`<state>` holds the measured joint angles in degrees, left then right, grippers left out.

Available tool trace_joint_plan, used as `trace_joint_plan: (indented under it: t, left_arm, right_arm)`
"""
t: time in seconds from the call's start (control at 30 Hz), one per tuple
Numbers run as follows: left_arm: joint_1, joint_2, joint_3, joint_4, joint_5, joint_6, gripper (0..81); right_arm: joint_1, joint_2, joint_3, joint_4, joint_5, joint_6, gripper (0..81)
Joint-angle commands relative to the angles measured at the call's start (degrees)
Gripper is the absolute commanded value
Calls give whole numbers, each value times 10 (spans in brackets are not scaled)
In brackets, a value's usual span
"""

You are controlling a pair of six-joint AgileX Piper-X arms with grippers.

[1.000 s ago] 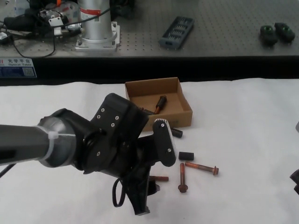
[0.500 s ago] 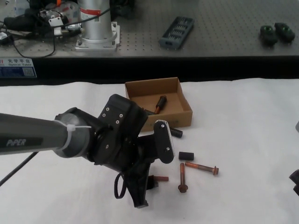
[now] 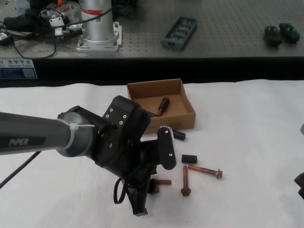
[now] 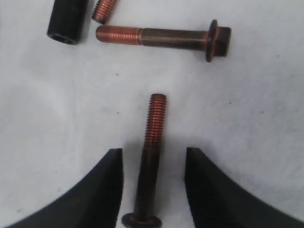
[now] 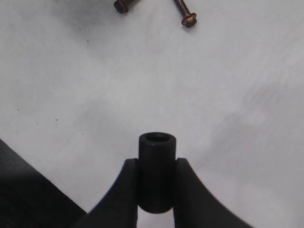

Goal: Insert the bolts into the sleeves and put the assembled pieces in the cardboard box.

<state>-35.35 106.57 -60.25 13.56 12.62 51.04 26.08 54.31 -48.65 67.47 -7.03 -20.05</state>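
My left gripper [image 4: 153, 166] is open and low over the white cloth, with a copper bolt [image 4: 151, 161] lying lengthwise between its fingers, apart from both. In the high view this gripper [image 3: 153, 183] hangs over that bolt [image 3: 165, 181]. Beyond it lie another bolt [image 4: 166, 37] and a black sleeve [image 4: 68, 21]. My right gripper [image 5: 157, 190] is shut on a black sleeve [image 5: 157, 166], held upright with its bore showing, above bare cloth. The cardboard box [image 3: 189, 110] stands behind, with one assembled piece [image 3: 163, 105] and another dark piece inside.
Two loose bolts [image 3: 185, 180] [image 3: 205, 170] and two sleeves [image 3: 189, 158] [image 3: 179, 135] lie right of the left arm, in front of the box. A dark bench with a metal post [image 3: 97, 23] and a black rack [image 3: 179, 31] runs along the back.
The left arm has drawn back a little toward the near edge and settled lower over the bolt. The loose bolts and sleeves have not moved.
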Motion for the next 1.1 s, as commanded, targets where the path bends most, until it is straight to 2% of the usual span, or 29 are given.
trace_joint_plan:
  t: [0.0, 0.3, 0.43, 0.8, 1.0, 1.07]
  left_arm:
    - [0, 7, 6, 83, -3, 30, 291]
    - [19, 7, 6, 105, -5, 78, 136]
    - [32, 7, 6, 105, -18, 86, 10]
    - [42, 5, 3, 86, -7, 248, 6]
    - [42, 4, 3, 89, 65, 423, 6]
    - [42, 4, 3, 94, 76, 511, 6]
  right_arm:
    - [-1, -7, -1, 0, -9, -1, 27]
    - [-1, -7, -1, 0, -9, -1, 27]
    - [-1, -7, -1, 4, -9, -1, 27]
    - [-1, -23, -1, 4, -9, -11, 27]
    - [-1, -31, -1, -15, -9, -32, 27]
    - [-1, -31, -1, -23, -9, -32, 27]
